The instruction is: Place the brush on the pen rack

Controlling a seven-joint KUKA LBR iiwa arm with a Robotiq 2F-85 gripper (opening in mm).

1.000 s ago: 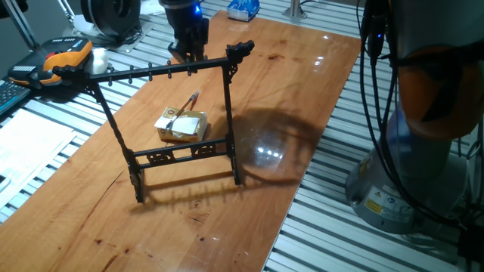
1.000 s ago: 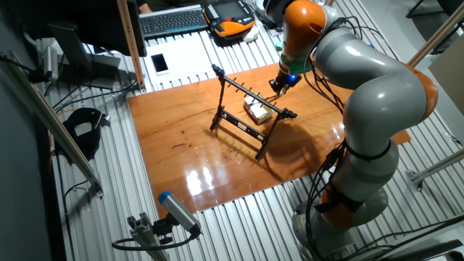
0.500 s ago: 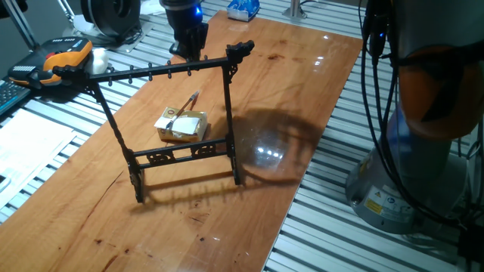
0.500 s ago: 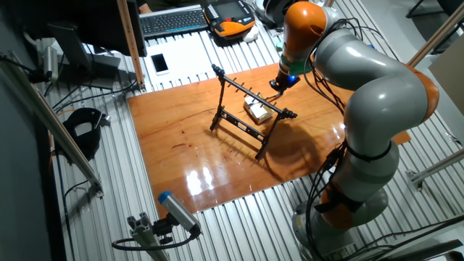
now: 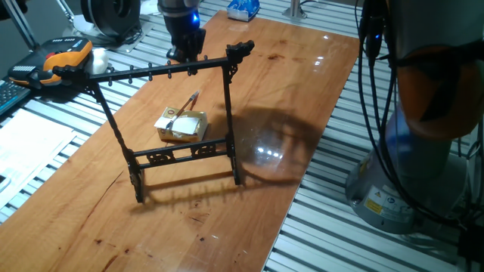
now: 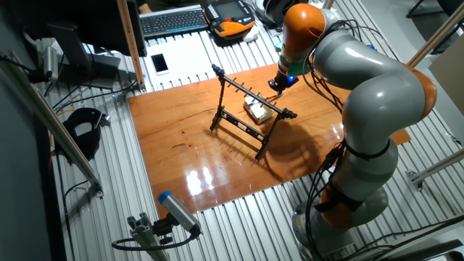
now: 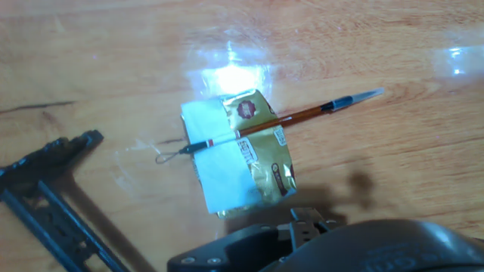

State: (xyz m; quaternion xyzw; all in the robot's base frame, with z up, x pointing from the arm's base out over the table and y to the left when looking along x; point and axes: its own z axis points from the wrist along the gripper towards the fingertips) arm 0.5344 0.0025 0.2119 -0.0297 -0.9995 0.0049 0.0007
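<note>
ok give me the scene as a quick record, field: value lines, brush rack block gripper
brush: lies across the top of the yellowish block, loop end past one edge, pale tip past the other
block: flat on the wooden table, beside the rack
pen rack: upright, pegs bare
gripper: above the table beyond the rack, holding nothing; jaws not readable
task: brush not yet picked up

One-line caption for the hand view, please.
Thin brown brush lies across yellowish rectangular block on wooden table; black rack at left.
</note>
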